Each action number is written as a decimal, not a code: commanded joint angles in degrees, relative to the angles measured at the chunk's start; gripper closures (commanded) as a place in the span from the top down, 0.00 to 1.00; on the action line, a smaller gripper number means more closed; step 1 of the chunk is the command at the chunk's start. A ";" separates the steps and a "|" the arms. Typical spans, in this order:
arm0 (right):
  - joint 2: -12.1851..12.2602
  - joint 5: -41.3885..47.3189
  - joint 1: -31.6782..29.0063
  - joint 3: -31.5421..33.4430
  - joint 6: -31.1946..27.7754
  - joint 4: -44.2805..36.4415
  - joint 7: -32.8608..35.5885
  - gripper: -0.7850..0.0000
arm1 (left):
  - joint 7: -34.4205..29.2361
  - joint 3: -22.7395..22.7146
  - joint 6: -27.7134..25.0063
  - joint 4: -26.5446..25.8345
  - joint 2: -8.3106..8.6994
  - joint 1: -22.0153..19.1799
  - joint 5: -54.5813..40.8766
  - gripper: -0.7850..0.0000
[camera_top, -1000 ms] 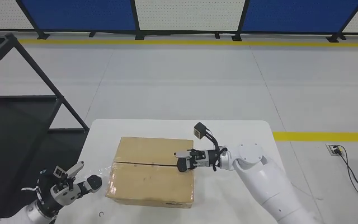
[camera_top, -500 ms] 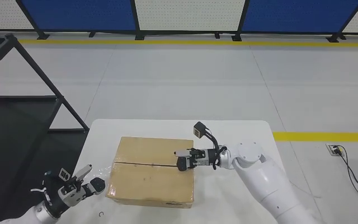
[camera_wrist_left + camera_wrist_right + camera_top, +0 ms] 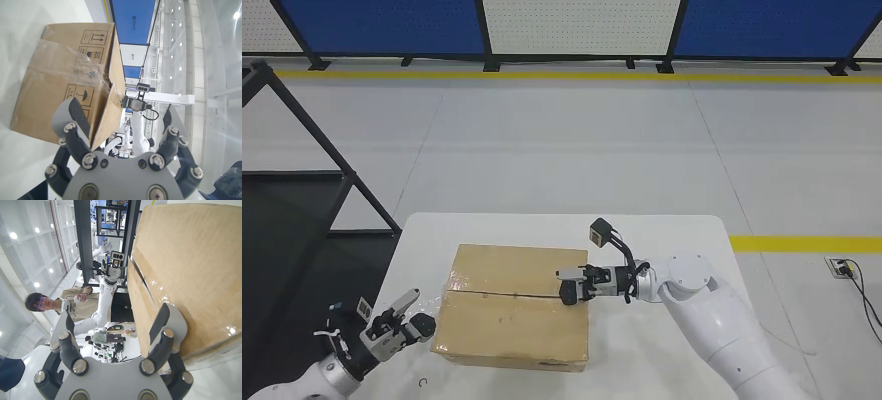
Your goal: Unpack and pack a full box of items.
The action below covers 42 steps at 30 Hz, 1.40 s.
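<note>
1 box (image 3: 512,325) | left gripper (image 3: 416,312) apart — at end | right gripper (image 3: 566,284) apart, atop

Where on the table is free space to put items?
Widest bare patch: table between box and right edge, partly under the right arm. A bare strip runs beyond the box. Crowded: left side, with the left tool at the box.

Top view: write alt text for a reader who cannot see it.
A closed cardboard box sits on a white table. The open right gripper is at one end of its top seam; the open left gripper is beside the box's opposite end.
</note>
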 commanded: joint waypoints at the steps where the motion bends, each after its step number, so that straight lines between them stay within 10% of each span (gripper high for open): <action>1: -0.04 -0.01 0.05 0.02 0.01 0.08 0.05 1.00 | 0.77 0.48 -0.02 -0.50 -0.10 0.00 0.18 1.00; 28: -0.27 -2.03 -0.04 0.52 -0.49 -0.12 -0.95 1.00 | 2.54 3.27 0.59 -3.76 -0.83 -1.44 -0.49 1.00; 42: -1.02 -2.54 1.92 -0.37 -0.67 2.27 -0.28 1.00 | -4.56 -3.28 1.08 6.58 -1.01 3.73 -13.31 1.00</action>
